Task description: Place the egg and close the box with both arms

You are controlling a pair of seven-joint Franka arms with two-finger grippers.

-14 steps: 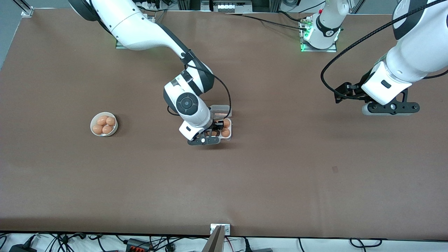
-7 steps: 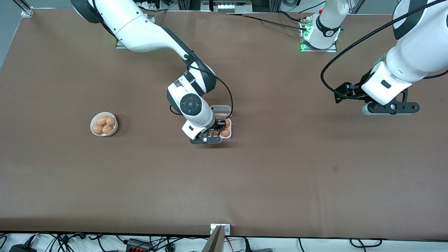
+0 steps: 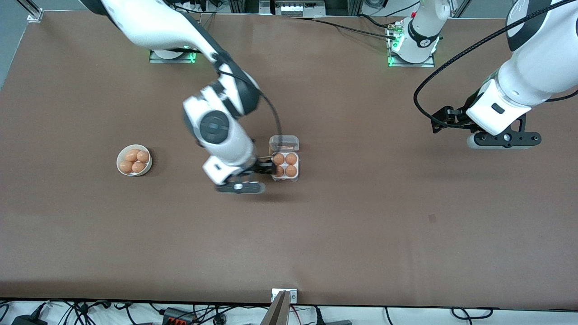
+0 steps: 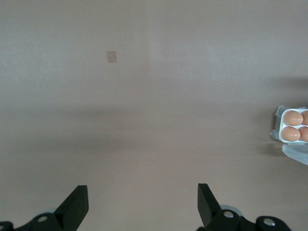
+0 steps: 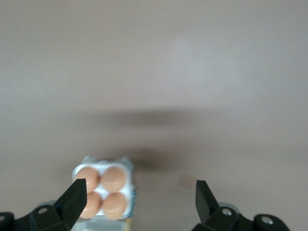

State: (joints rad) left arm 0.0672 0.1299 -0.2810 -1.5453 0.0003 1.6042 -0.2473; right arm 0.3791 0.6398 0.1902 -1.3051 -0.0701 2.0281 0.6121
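Observation:
The clear box [image 3: 285,178] sits mid-table with its lid [image 3: 284,143] open and lying flat on the side toward the arm bases. Every cell holds a brown egg [image 3: 291,159]. My right gripper [image 3: 265,169] is open and empty, just beside the box toward the right arm's end. In the right wrist view the box [image 5: 131,191] and an egg [image 5: 114,178] lie by one fingertip of that open gripper [image 5: 139,190]. My left gripper [image 3: 437,121] waits open over bare table at the left arm's end. Its wrist view [image 4: 143,192] shows the box [image 4: 277,126] at the edge.
A round white bowl [image 3: 118,163] with several brown eggs stands toward the right arm's end. A small metal bracket [image 3: 284,295] is on the table's near edge. A small dark mark [image 3: 432,218] is on the brown tabletop.
My right arm has drawn off the box toward the right arm's end, uncovering all of its eggs. Its gripper is now empty. The left arm has not moved.

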